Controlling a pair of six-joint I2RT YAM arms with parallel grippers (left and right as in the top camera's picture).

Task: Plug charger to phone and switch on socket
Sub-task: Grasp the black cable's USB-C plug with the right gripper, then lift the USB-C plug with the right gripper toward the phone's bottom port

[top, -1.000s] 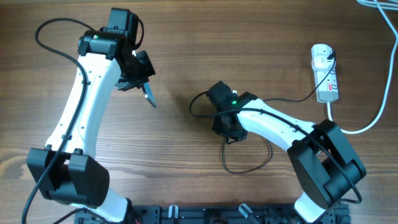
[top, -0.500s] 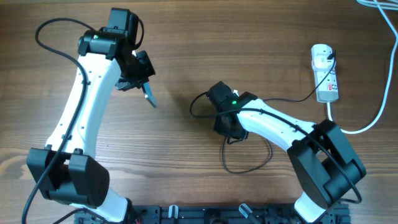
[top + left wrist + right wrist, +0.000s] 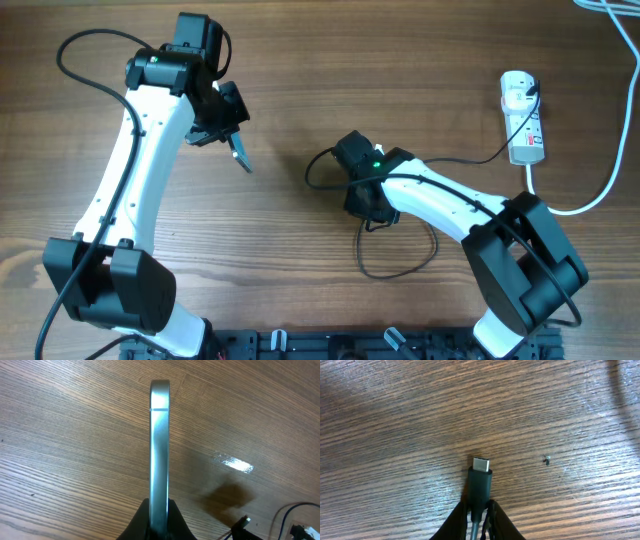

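My left gripper (image 3: 232,143) is shut on the phone (image 3: 159,450), held edge-on above the table, so only its silvery side shows; overhead it is a thin sliver (image 3: 241,157). My right gripper (image 3: 368,212) is part open around the charger's black connector (image 3: 480,480), metal tip pointing away, just above the wood. The thin black charger cable (image 3: 400,262) loops near the right arm and runs to a black plug in the white socket (image 3: 524,118) at the far right. The connector also shows at the bottom right of the left wrist view (image 3: 244,521).
A thick white lead (image 3: 612,160) runs from the socket along the right edge to the top corner. The arm bases stand at the front edge. The wooden table (image 3: 300,270) lies between the two grippers.
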